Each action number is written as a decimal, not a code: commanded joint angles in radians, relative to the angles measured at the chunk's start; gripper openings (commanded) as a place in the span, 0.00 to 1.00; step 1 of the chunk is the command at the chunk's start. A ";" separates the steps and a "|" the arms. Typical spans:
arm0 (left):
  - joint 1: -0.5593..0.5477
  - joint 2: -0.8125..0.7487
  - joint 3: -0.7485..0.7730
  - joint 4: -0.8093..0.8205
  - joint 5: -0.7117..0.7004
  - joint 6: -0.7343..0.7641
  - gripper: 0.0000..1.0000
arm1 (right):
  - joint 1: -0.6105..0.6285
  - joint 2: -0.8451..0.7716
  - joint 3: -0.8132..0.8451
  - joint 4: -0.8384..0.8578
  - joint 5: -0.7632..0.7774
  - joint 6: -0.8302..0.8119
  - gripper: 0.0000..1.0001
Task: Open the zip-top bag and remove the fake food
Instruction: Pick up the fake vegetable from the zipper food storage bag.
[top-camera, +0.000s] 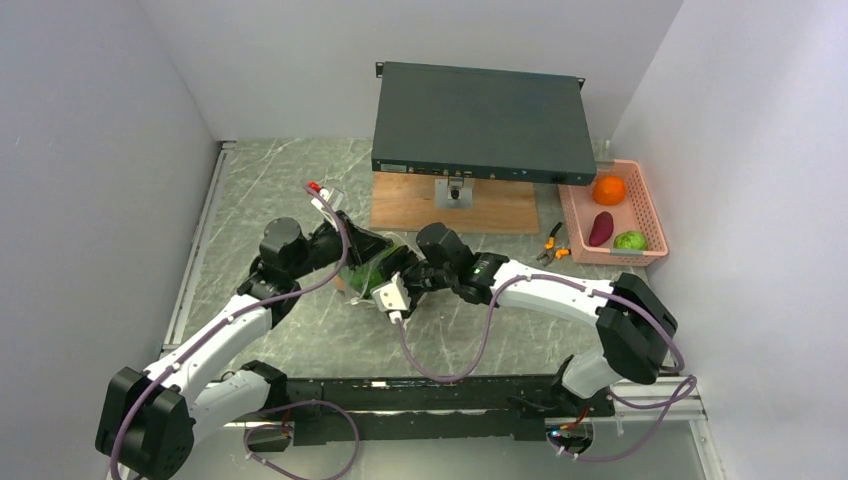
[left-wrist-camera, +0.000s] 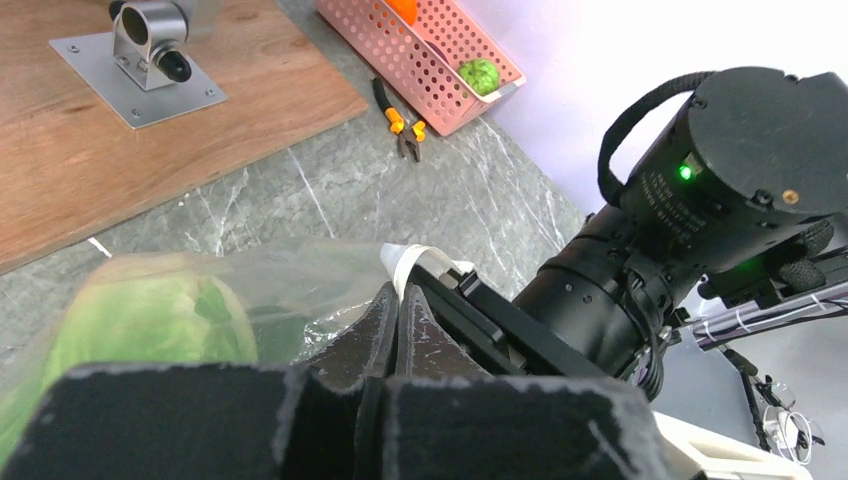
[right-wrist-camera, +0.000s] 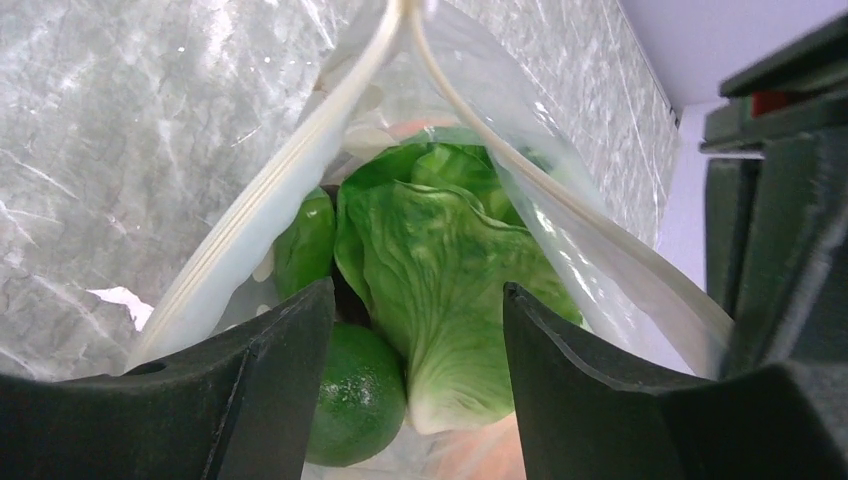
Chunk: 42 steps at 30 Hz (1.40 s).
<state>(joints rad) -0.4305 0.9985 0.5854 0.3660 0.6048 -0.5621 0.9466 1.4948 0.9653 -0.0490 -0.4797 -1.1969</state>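
Observation:
The zip-top bag (top-camera: 358, 280) lies mid-table between both grippers, and its mouth (right-wrist-camera: 300, 170) is spread open. My left gripper (top-camera: 365, 250) is shut on the bag's white rim strip (left-wrist-camera: 410, 262). My right gripper (right-wrist-camera: 418, 300) is open, with its jaws at the bag's mouth on either side of the leafy lettuce (right-wrist-camera: 440, 260). A round green piece (right-wrist-camera: 355, 395) and a darker green piece (right-wrist-camera: 305, 240) lie beside the lettuce in the bag. The lettuce also shows through the plastic in the left wrist view (left-wrist-camera: 150, 320). An orange ball (top-camera: 608, 189), a purple piece (top-camera: 601, 228) and a green piece (top-camera: 630, 240) lie in the pink basket (top-camera: 648, 205).
Orange-handled pliers (top-camera: 553, 245) lie left of the basket. A black flat device (top-camera: 478, 122) stands on a wooden board (top-camera: 455, 205) at the back. White walls close in the left, back and right sides. The right arm's wrist (left-wrist-camera: 700, 200) is close to the left gripper.

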 joint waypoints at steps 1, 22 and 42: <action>0.005 -0.010 0.000 0.124 0.039 -0.039 0.00 | 0.027 0.009 -0.024 0.044 0.011 -0.083 0.66; 0.005 0.058 0.011 0.238 0.153 -0.101 0.00 | 0.060 0.112 -0.098 0.271 0.160 -0.182 0.87; 0.005 0.029 0.034 0.065 0.049 -0.010 0.00 | 0.051 0.035 -0.094 0.212 0.174 -0.026 0.05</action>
<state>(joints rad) -0.4278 1.0683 0.5781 0.4671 0.7193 -0.6243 1.0031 1.6142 0.8623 0.2050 -0.2470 -1.3121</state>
